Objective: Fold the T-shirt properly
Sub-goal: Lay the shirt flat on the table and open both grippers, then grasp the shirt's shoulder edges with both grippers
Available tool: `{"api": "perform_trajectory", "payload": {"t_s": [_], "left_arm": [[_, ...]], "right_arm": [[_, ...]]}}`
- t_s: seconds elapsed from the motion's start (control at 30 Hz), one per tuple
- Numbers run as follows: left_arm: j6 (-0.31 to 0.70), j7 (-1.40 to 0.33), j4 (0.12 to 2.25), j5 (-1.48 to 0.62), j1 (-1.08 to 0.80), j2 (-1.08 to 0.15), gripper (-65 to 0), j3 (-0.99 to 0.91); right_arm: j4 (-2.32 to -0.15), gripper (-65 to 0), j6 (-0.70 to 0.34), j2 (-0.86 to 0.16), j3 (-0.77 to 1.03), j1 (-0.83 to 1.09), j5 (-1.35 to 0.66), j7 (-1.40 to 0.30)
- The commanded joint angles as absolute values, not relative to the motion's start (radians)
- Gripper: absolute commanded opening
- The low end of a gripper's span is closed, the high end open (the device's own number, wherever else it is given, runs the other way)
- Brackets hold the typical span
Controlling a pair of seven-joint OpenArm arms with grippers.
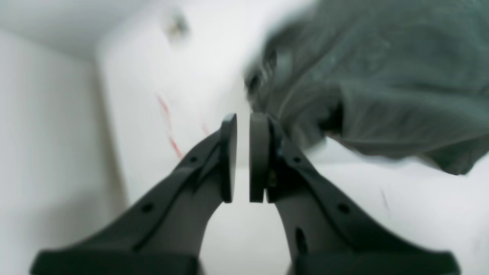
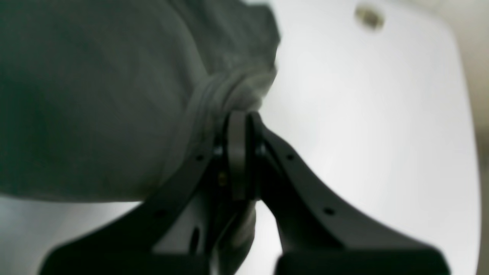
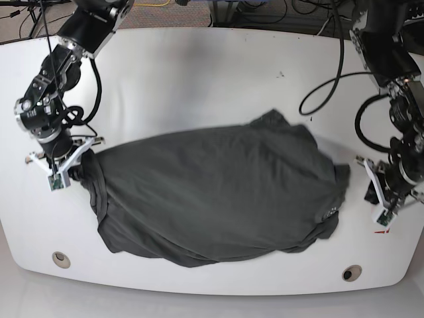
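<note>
The dark charcoal-grey T-shirt [image 3: 212, 192] lies crumpled and spread across the middle of the white table [image 3: 199, 79]. My right gripper [image 3: 74, 173] is at the shirt's left end in the base view. In the right wrist view it [image 2: 242, 118] is shut on a bunched fold of the shirt [image 2: 95, 95]. My left gripper [image 3: 374, 189] is just off the shirt's right end, apart from the cloth. In the blurred left wrist view it [image 1: 243, 118] has its jaws a narrow gap apart with nothing between them, and the shirt [image 1: 382, 76] lies beyond it to the right.
Two round holes [image 3: 61, 259] [image 3: 352, 272] sit near the table's front edge. A small red mark [image 3: 381, 231] is beside my left gripper. Black cables [image 3: 331, 79] loop over the table's back right. Bare table lies behind the shirt.
</note>
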State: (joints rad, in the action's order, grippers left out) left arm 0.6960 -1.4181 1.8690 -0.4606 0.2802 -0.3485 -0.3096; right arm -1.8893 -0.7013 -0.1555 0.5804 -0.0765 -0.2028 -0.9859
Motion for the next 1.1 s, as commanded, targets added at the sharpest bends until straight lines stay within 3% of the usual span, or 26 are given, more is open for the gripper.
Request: {"api": "perform_trajectory", "payload": {"t_s": [0.0, 0.4, 0.9, 1.0, 1.07], "left_arm": [[0.698, -1.396, 1.888, -0.47, 0.199, -0.374, -61.2, -0.343], [0.698, -1.385, 1.888, -0.467, -0.11, -0.44, -61.2, -0.45], [0.698, -1.227, 1.88, -0.466, -0.237, -0.507, -59.7, -0.455], [0.698, -1.225, 1.88, -0.464, -0.236, -0.504, -54.4, -0.455], [0.698, -1.225, 1.882, -0.466, -0.236, -0.501, -48.2, -0.452]], "right_arm": [[-1.923, -64.8, -0.698, -0.145, 0.607, -0.031, -0.209, -0.958], [-1.925, -64.8, -0.698, -0.079, 0.647, 0.199, -0.208, -0.955], [-1.934, -64.5, -0.698, -0.054, 0.647, 0.249, -0.194, -0.955], [-1.934, -59.9, -0.698, -0.056, 0.647, 0.245, -0.194, -0.957], [-1.936, -49.8, -0.696, -0.058, 0.647, 0.242, -0.174, -0.957]]}}
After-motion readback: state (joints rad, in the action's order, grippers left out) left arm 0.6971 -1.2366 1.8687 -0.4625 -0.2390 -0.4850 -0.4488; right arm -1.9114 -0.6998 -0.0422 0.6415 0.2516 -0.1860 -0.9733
